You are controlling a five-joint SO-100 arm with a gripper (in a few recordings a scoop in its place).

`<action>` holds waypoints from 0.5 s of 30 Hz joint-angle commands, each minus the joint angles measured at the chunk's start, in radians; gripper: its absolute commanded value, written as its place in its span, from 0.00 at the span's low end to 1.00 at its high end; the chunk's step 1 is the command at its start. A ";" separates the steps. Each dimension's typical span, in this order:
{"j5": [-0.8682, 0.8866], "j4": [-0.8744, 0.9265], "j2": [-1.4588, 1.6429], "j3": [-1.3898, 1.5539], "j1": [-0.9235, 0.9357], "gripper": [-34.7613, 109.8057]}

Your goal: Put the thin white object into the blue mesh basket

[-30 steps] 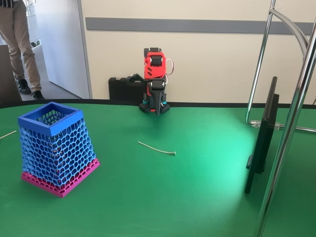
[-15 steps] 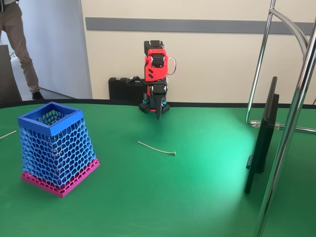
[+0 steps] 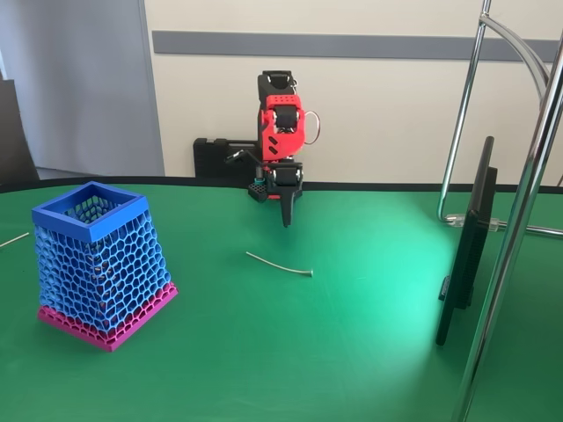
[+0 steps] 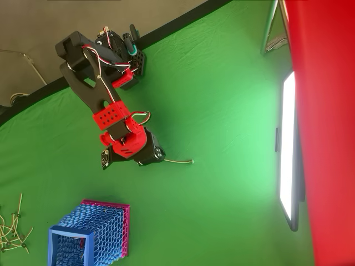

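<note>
The thin white object (image 3: 279,264) lies flat on the green table, near the middle, its small knob at the right end. In the overhead view the thin white object (image 4: 178,161) sticks out from under the arm's red wrist (image 4: 132,145). My gripper (image 3: 286,218) points down at a slight tilt, well above the table and behind the stick, its dark fingers pressed together with nothing between them. The blue mesh basket (image 3: 98,262) stands upright at the left, blue rim on top and magenta band at the bottom. From above, the basket (image 4: 91,235) sits at the lower left.
A dark monitor (image 3: 468,242) stands edge-on at the right beside chrome stand poles (image 3: 519,229). A pale straight stick (image 3: 13,239) lies at the left edge, and several more sticks (image 4: 12,231) are piled left of the basket. Open green table lies between basket and stick.
The arm has reached forward, carrying the gripper tip toward the stick. The person at the back left has walked out of the picture.
</note>
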 commanded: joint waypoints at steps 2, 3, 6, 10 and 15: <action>0.025 0.026 -0.077 -0.129 -0.018 0.32; 0.034 0.026 -0.103 -0.150 -0.020 0.32; 0.048 0.028 -0.167 -0.204 -0.028 0.34; 0.069 0.028 -0.222 -0.250 -0.037 0.35; 0.112 0.028 -0.245 -0.272 -0.037 0.36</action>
